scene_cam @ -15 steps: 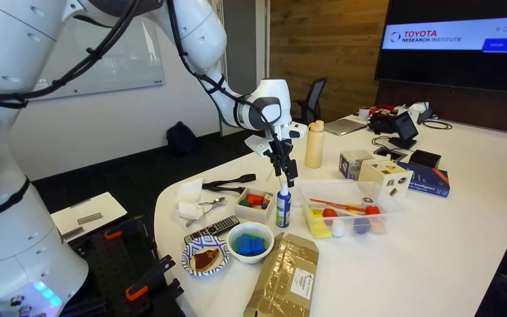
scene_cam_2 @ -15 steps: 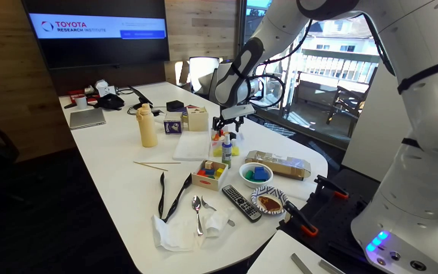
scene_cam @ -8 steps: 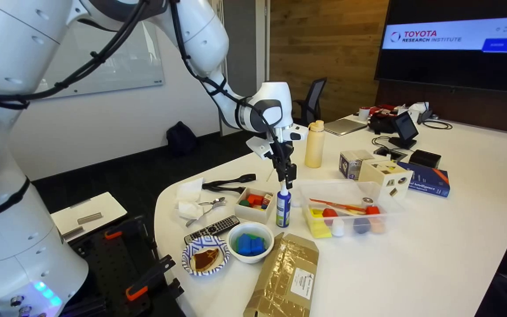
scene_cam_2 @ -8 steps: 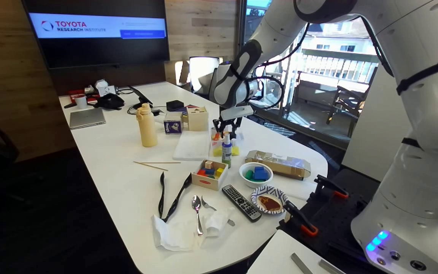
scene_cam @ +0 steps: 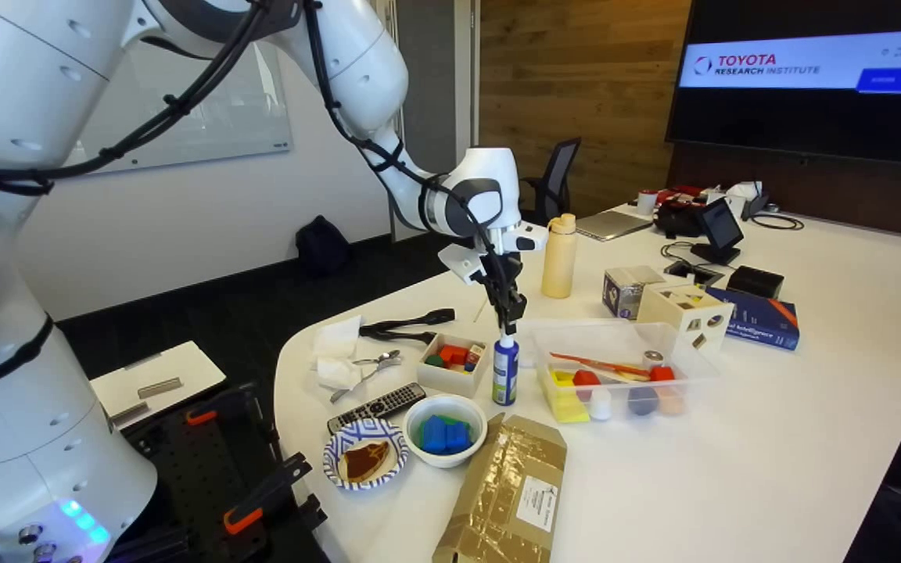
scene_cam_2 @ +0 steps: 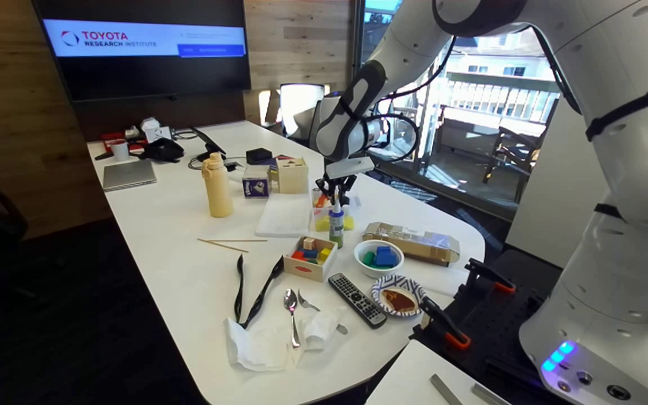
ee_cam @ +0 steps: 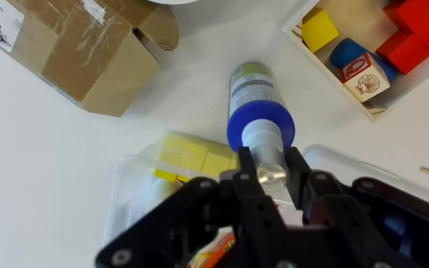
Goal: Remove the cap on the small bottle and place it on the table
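With the dial laid over an exterior view, twelve at the top and the bottle (scene_cam: 505,375) at its centre, the white table (scene_cam: 701,477) spreads widest toward four o'clock, where a broad bare stretch gives the most room. Its rounded end curves round at eight to nine o'clock, well apart from the bottle. The arm (scene_cam: 360,78) stands past that edge at nine and arches over to reach the bottle from twelve. A carton (scene_cam: 497,485) lies at six, its upper end near the bottle but apart from it. The clear bin (scene_cam: 620,407) is just beside the bottle at three, leaving only a narrow gap there. A yellow flask (scene_cam: 559,266) stands upright at one, well apart. The gripper (ee_cam: 268,160) points down over the bottle, its jaws clamped on the cap (ee_cam: 271,176) from both sides. The block box (scene_cam: 448,381) is near at nine, also apart, and the bowl (scene_cam: 458,461) sits between seven and eight. The bottle stands upright on the table in both exterior views, long axis vertical, narrow top up. In the wrist view that axis slants, base toward twelve, capped end toward six, and bare table shows on either side of the base. The cap, pale and see-through, sits over the bottle's white neck, its round end upward.
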`<state>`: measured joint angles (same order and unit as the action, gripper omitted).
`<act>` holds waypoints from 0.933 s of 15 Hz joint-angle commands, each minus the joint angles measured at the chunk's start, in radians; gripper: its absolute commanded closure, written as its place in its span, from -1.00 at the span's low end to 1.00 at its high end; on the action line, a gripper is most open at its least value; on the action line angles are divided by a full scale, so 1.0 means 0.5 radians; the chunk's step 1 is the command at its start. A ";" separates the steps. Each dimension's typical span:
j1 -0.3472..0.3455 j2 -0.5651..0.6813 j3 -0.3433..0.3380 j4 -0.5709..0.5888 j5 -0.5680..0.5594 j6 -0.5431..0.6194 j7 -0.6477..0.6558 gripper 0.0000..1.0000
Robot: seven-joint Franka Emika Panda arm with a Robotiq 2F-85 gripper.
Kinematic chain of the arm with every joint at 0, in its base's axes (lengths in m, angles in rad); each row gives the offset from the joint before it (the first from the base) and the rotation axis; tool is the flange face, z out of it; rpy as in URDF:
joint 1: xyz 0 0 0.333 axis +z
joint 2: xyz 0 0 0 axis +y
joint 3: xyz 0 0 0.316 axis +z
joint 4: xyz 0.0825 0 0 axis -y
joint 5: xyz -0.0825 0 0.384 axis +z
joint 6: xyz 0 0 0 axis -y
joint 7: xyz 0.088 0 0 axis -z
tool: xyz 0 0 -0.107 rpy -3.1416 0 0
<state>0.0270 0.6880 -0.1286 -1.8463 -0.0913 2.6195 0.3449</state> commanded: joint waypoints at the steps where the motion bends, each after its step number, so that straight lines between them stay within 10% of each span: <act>1: 0.034 -0.006 -0.031 0.021 0.038 0.003 -0.005 0.87; 14: 0.001 -0.190 -0.006 -0.002 0.048 -0.075 -0.065 0.87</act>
<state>0.0254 0.6440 -0.1288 -1.8287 -0.0913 2.6182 0.3402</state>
